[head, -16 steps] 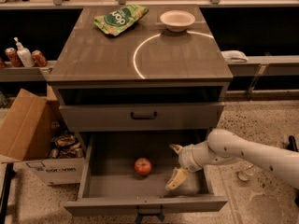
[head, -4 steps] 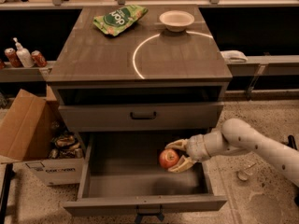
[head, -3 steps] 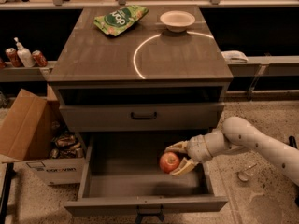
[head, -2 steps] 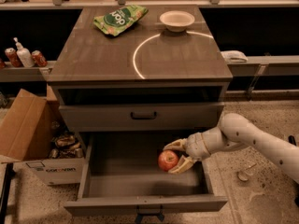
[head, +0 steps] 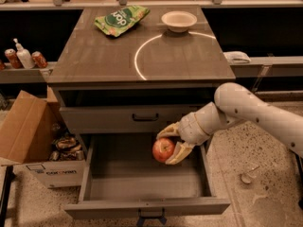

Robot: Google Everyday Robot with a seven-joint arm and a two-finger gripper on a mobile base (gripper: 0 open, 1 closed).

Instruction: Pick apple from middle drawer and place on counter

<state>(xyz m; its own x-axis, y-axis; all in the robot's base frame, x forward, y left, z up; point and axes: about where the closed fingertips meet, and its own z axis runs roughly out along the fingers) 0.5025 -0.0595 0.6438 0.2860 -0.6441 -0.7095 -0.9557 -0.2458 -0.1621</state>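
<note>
the gripper (head: 169, 145) is clamped round the apple (head: 163, 150), which has come up off the middle drawer (head: 142, 186) floor and hangs above its back right; grab's done, only the counter (head: 94, 56) above the drawer left

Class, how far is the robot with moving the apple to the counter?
Done: drawer open, gripper shut on the apple. In hand: apple held over the drawer, seemingly clear of its floor. Left: raise it and set it on the counter.
</note>
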